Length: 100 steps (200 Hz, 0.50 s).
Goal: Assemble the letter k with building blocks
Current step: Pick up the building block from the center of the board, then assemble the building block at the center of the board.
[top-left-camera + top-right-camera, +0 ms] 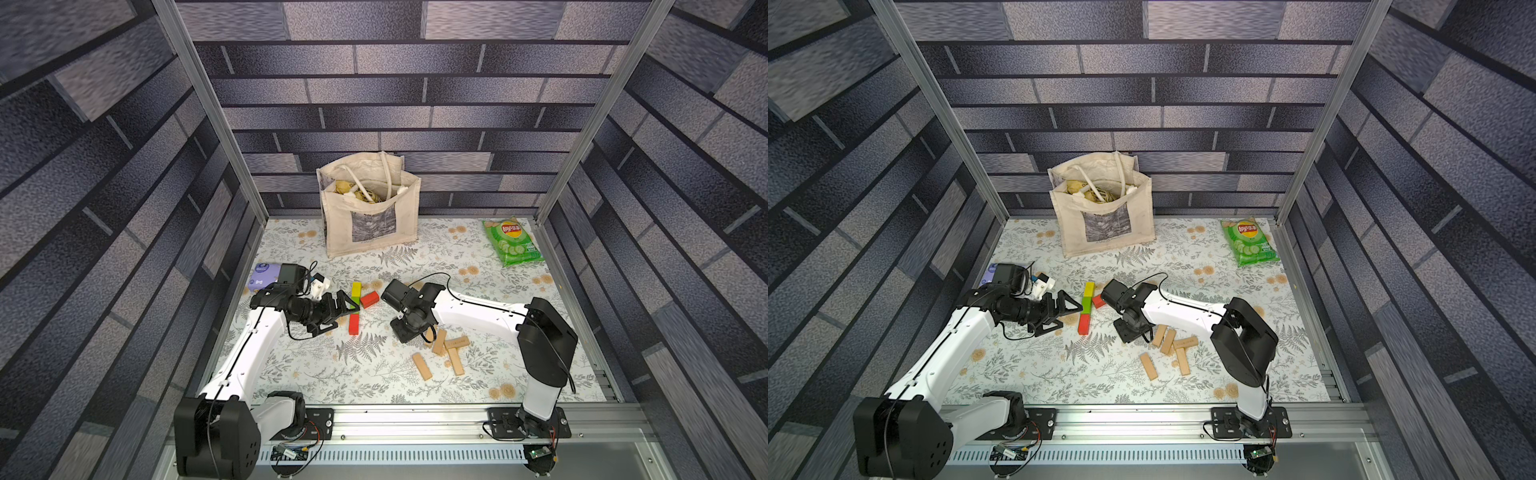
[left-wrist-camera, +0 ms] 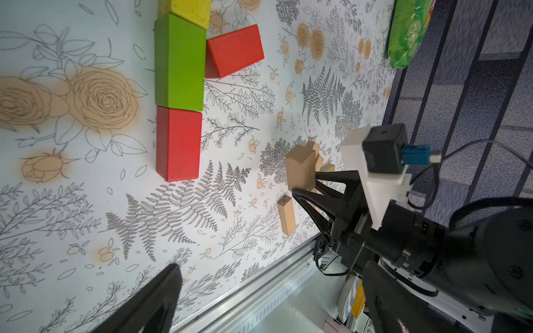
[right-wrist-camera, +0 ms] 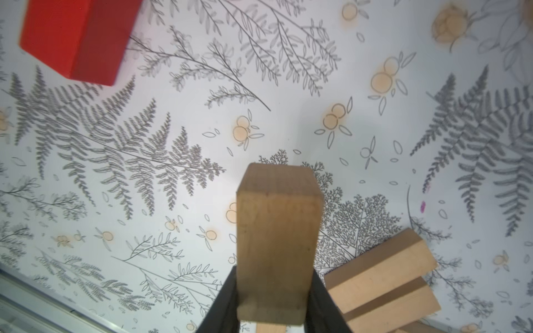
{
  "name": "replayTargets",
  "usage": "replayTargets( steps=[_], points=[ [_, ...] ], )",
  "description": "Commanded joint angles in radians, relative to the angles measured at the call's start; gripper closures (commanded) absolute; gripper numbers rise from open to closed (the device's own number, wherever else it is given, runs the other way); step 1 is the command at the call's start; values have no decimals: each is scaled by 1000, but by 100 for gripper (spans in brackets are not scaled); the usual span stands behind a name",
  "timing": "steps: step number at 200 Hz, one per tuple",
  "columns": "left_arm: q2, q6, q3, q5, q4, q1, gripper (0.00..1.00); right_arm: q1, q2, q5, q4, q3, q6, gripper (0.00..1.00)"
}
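A stem of building blocks lies on the floral table: yellow (image 1: 356,287), green (image 2: 178,62) and red (image 1: 353,324) end to end. A second red block (image 1: 369,299) slants off the green one. My left gripper (image 1: 341,316) hovers open just left of the stem, its jaws wide apart and empty. My right gripper (image 3: 274,301) points down right of the stem, shut on a tan block (image 3: 277,239) that is lifted off the table. Loose tan blocks (image 1: 456,361) lie beside and below it, one apart (image 1: 422,366).
A cream tote bag (image 1: 370,216) stands at the back centre. A green chips bag (image 1: 513,243) lies at the back right, and a purple tissue pack (image 1: 264,276) sits behind the left arm. A metal rail (image 1: 415,415) borders the table's front.
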Motion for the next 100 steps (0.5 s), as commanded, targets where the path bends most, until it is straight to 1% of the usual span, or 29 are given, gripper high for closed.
replayTargets(
  steps=[1,19,25,29,36,52,57,69,88,100],
  points=[
    [40,59,42,86,-3,47,0,-25,-13,-64,-36,73,-262,80],
    [57,59,15,101,26,115,0,-38,15,-128,-23,99,-366,80],
    [58,50,-1,108,41,139,0,-42,25,-143,-17,105,-388,80],
    [59,41,-14,141,52,153,0,-43,32,-150,-14,109,-398,80],
    [53,31,-34,147,65,173,0,-46,42,-161,-8,115,-412,80],
    [28,33,-58,122,66,201,0,-50,58,-172,2,117,-429,80],
    [20,33,-67,83,65,207,0,-51,62,-171,6,115,-431,80],
    [0,28,-96,60,76,218,0,-51,76,-175,16,113,-431,79],
    [-9,20,-105,66,105,223,0,-50,108,-173,28,117,-423,80],
    [-7,27,-103,78,99,244,0,-50,129,-171,27,131,-423,80]
  ],
)
